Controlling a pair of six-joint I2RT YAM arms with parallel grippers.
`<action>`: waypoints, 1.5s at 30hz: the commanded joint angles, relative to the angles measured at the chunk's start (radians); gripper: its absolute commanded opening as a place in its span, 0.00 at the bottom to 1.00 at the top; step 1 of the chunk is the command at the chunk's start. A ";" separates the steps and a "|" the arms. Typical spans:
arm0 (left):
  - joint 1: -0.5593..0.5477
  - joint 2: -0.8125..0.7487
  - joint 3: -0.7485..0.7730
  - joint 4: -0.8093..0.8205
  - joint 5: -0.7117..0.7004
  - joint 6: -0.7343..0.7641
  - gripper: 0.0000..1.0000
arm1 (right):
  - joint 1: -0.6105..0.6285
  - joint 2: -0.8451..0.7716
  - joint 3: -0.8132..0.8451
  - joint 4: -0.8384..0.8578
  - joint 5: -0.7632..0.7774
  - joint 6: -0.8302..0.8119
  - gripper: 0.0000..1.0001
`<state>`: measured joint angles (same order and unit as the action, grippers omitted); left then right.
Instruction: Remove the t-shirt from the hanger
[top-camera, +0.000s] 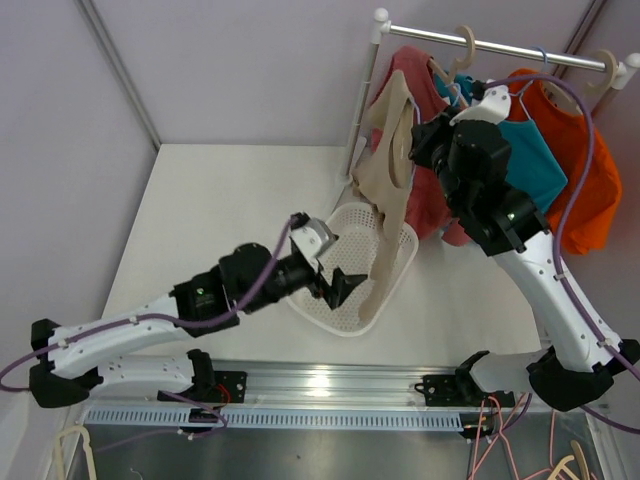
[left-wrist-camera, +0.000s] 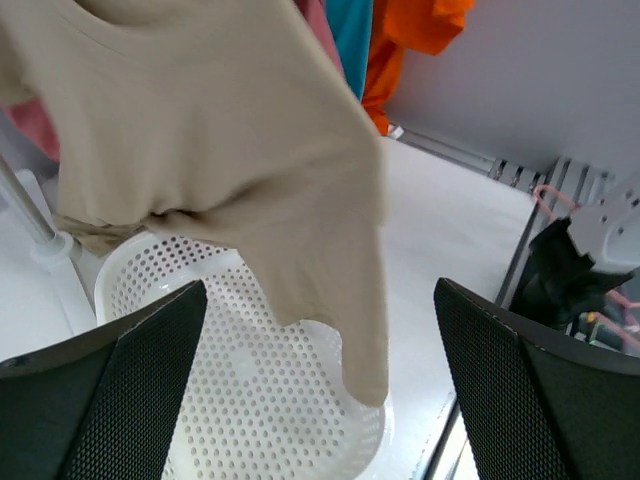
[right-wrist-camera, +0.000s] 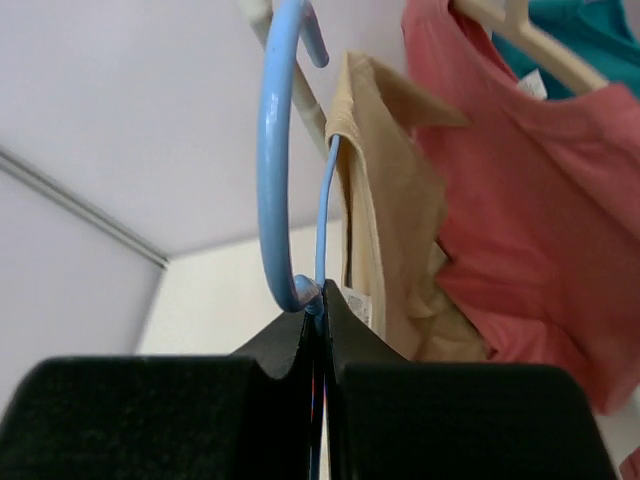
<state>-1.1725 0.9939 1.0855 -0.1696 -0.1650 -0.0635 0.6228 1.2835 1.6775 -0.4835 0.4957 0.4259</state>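
A beige t-shirt (top-camera: 390, 150) hangs on a blue hanger (right-wrist-camera: 275, 160) off the rack, its lower end trailing into a white perforated basket (top-camera: 340, 305). My right gripper (top-camera: 432, 140) is shut on the blue hanger at its neck (right-wrist-camera: 322, 300) and holds it up. My left gripper (top-camera: 340, 285) is open and empty over the basket, jaws wide. In the left wrist view the beige t-shirt (left-wrist-camera: 230, 150) hangs between and beyond the black fingers (left-wrist-camera: 130, 390), its tip over the basket (left-wrist-camera: 240, 400).
A white clothes rail (top-camera: 500, 45) at the back right holds a pink shirt and an orange shirt (top-camera: 580, 170) on wooden hangers, and a teal shirt on a blue hanger. A metal rail (top-camera: 330, 385) runs along the near table edge.
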 joint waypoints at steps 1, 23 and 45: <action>-0.098 0.032 -0.094 0.267 -0.210 0.197 0.99 | 0.005 0.026 0.119 0.039 0.112 0.181 0.00; -0.079 0.197 -0.084 0.578 -0.331 0.295 0.00 | 0.043 0.109 0.333 -0.154 0.104 0.329 0.00; -0.177 0.131 0.446 0.246 -0.074 0.426 0.01 | -0.080 0.278 0.786 -0.039 -0.095 0.161 0.00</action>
<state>-1.3159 1.1503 1.4868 0.1051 -0.3149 0.3588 0.5587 1.5845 2.4851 -0.5579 0.4202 0.5926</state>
